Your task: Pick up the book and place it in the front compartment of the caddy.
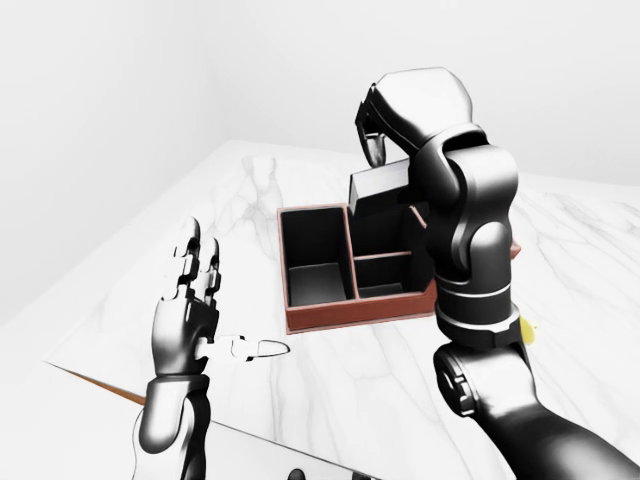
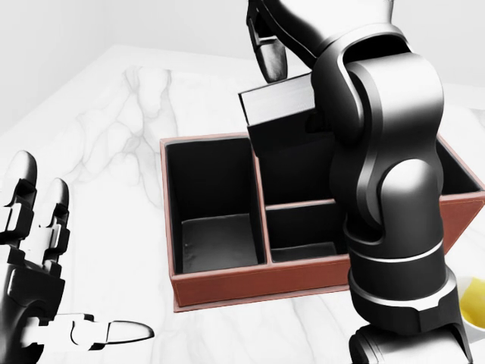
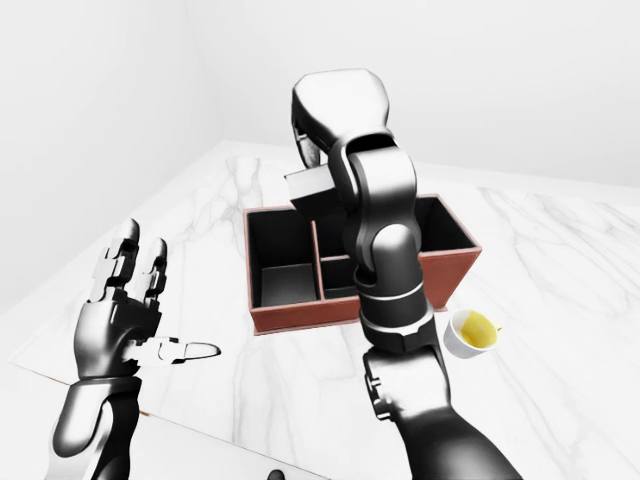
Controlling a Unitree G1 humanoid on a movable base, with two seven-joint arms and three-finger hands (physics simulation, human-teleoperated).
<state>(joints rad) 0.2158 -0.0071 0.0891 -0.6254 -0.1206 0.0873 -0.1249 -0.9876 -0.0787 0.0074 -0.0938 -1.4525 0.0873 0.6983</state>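
I am using the caddy point(image 2: 250, 284) as my landmark, a reddish-brown box with dark compartments sitting on the white marble table point(image 3: 560, 260). Well to the left of the caddy in the head view, I am holding my left hand point(image 2: 38, 250) up over the table with the palm open, the fingers point(image 2: 21, 193) standing upright and spread apart and the thumb sticking out sideways toward the caddy, gripping nothing. Over the caddy itself, I am reaching my right arm point(image 2: 386, 189) up from the bottom of the view and bending it above the box, so it is covering much of the caddy's right side. My right hand point(image 2: 299, 30) is pinching the book point(image 2: 276, 106), a dark volume with a pale page edge, which is hanging tilted above the caddy's upper middle compartment, its lower end dipping toward the rim; I cannot tell whether it is touching the caddy. Just beside the caddy's lower right corner in the right-eye view, a white cup point(image 3: 470, 332) with yellow contents is standing on the table.
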